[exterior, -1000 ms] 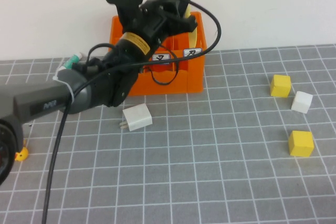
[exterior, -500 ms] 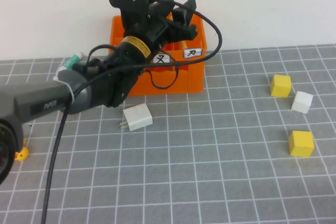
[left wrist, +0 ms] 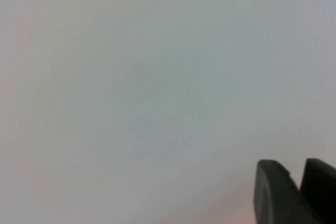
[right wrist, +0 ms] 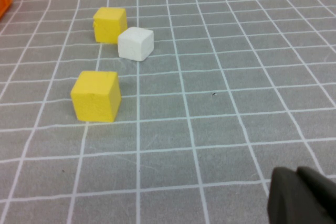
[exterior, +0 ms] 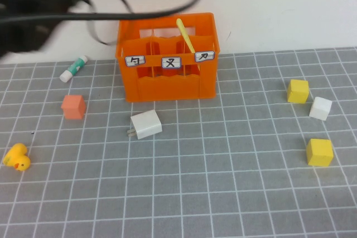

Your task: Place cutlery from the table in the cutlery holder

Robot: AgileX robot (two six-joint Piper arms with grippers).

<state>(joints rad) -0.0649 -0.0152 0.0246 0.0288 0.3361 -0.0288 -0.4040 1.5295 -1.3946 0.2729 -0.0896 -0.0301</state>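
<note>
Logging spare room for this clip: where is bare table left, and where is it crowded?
Bare tiles run along the near edge and between the white charger and the yellow cubes. It is tighter left of the orange crate, by glue stick, coral cube and duck. The left tool is raised far-left; the right tool hovers near-right.

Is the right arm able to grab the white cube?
Probably yes. The white cube sits in the open on the table ahead of the right gripper, touching nothing, though a yellow cube sits close beside it. The left gripper is raised, facing the wall.
</note>
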